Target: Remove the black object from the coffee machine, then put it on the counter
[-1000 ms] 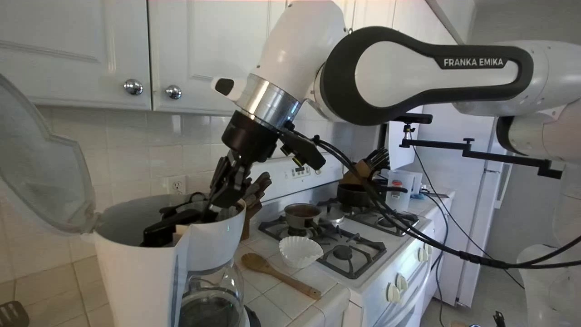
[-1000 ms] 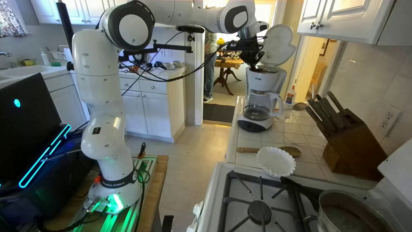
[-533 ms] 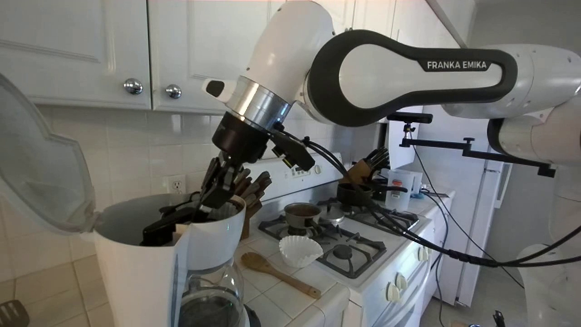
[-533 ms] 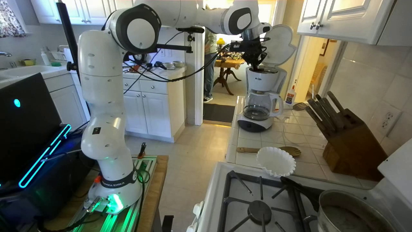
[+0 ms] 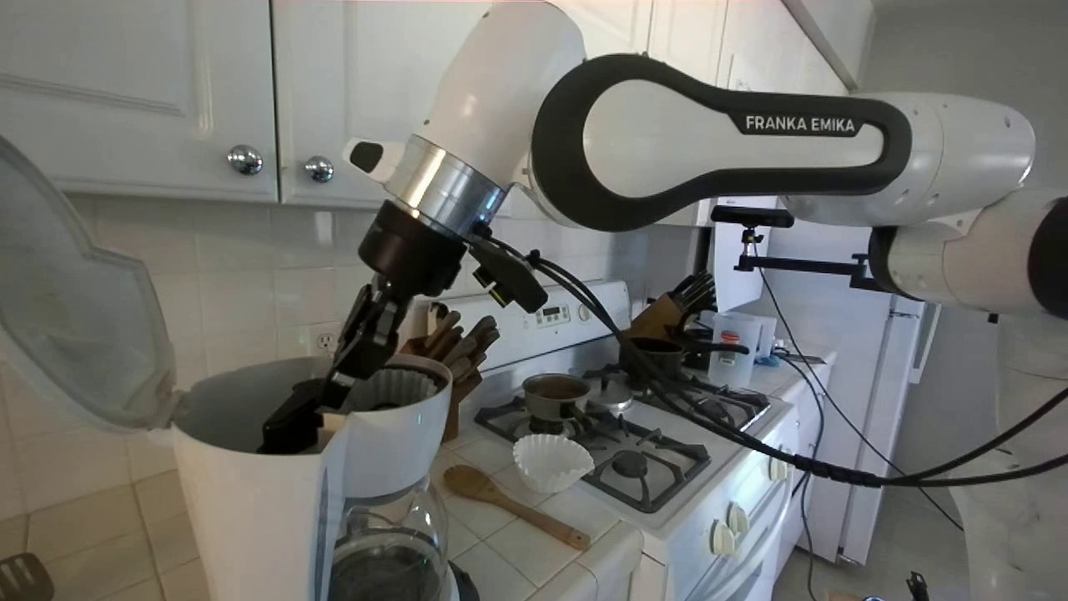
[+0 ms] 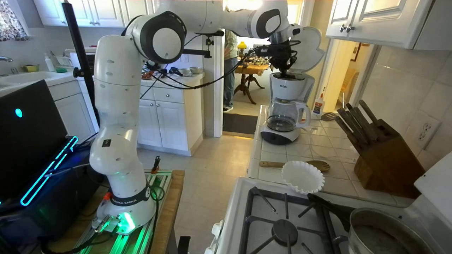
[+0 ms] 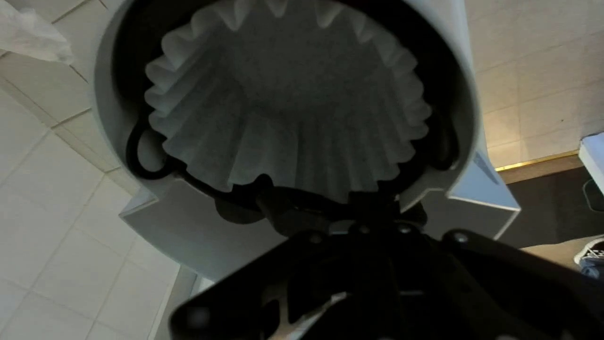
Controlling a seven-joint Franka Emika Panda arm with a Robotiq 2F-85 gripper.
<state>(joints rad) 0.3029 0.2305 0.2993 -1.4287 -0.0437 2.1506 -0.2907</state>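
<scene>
In an exterior view, the gripper (image 5: 337, 384) slants down to the open top of the white coffee machine (image 5: 250, 501), its fingertips just beside a black fitting (image 5: 292, 419) in the chamber. To the right of the gripper, a fluted paper filter (image 5: 396, 388) sits in that same top; to the left, the lid (image 5: 83, 300) stands raised. Lower down and further right of the gripper, a wooden spoon (image 5: 516, 506) lies on the pale counter (image 5: 484, 547), with a loose filter (image 5: 552, 463) near it, by the stove (image 5: 719, 472).

In an exterior view, the gripper is over the machine, with the glass carafe (image 6: 282, 118) below it and the lid up behind it. A knife block (image 6: 392, 164) stands well apart from the gripper, lower and to the right.

In the wrist view, the gripper enters from the bottom edge. The black filter basket (image 7: 441, 85) is just ahead of it, seated in the machine's top, the paper filter lining it. The fingertips are closed at the near rim, but that patch is so dark that I cannot tell whether they are pinching it.
</scene>
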